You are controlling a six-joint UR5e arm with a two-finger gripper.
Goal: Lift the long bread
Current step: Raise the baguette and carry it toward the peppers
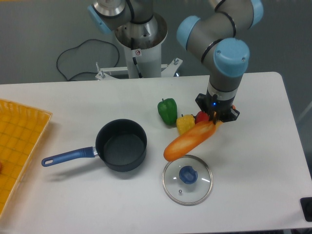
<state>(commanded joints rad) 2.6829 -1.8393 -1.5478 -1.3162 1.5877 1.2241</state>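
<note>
The long bread (191, 140) looks like a hollow or foam toy loaf: light, stiff enough to keep its shape when held by one end, with a smooth, probably somewhat slippery skin. Because it is long, a hold near one end leaves most of its length hanging out as a lever, so it may droop or swivel between the fingers; a grip nearer the middle would carry it more steadily.

The end effector (216, 118) points straight down over the right half of the tabletop (73, 102), and its fingers appear closed on the loaf's upper right end. The fingertips themselves are largely hidden by the wrist housing and the bread, so how wide they stand is hard to read, but the loaf seems clamped there. From that end the bread slopes down and to the left, toward the front edge, its free end reaching just above the rim of the glass lid (187, 179). It looks tilted and at least partly lifted, though whether the lower end still touches the tabletop cannot be told.

Just beside the held end lie a yellow bell pepper (184, 123), a red vegetable (202, 116) and a green bell pepper (167, 110). A dark saucepan (121, 145) stands further left, well apart.
</note>
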